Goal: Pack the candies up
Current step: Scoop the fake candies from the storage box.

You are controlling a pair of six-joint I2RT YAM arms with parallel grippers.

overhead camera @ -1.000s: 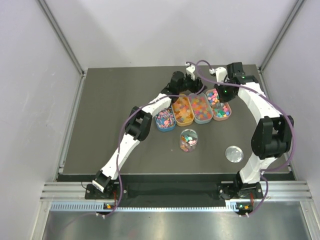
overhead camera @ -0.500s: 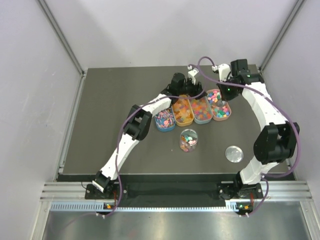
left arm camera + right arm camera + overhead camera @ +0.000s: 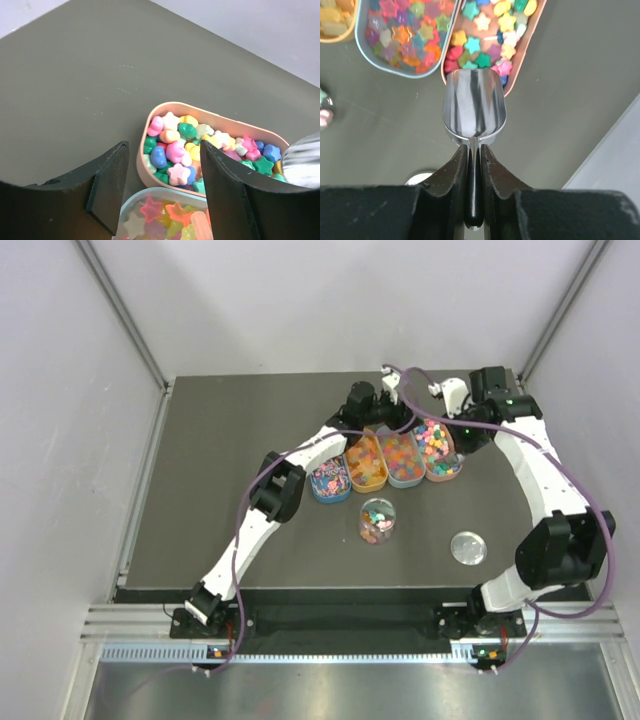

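Observation:
The candies (image 3: pixel 490 30) are tiny bright stars and beans filling a pink oval tray (image 3: pixel 437 448); more candies (image 3: pixel 185 145) show between my left fingers. My right gripper (image 3: pixel 474 150) is shut on the shiny handle of a metal scoop (image 3: pixel 475 107). The scoop's bowl looks empty and hovers over the near end of that tray. My left gripper (image 3: pixel 165 195) stands open with nothing between its fingers, above where the pink tray meets a light blue tray (image 3: pixel 165 215) of translucent star gummies. From above, the left gripper (image 3: pixel 392 420) and right gripper (image 3: pixel 462 430) flank the trays' far ends.
Several oval trays stand in a row: blue (image 3: pixel 330 480), orange (image 3: pixel 367 462), light blue (image 3: pixel 402 458), pink. A clear round jar (image 3: pixel 377 520) partly filled with sweets stands in front of them, its lid (image 3: pixel 467 547) lying to the right. The right wall is close to the right arm.
My right arm has swung out to the right, drawing the scoop back toward the pink tray's end. The left gripper has edged slightly right and stays open.

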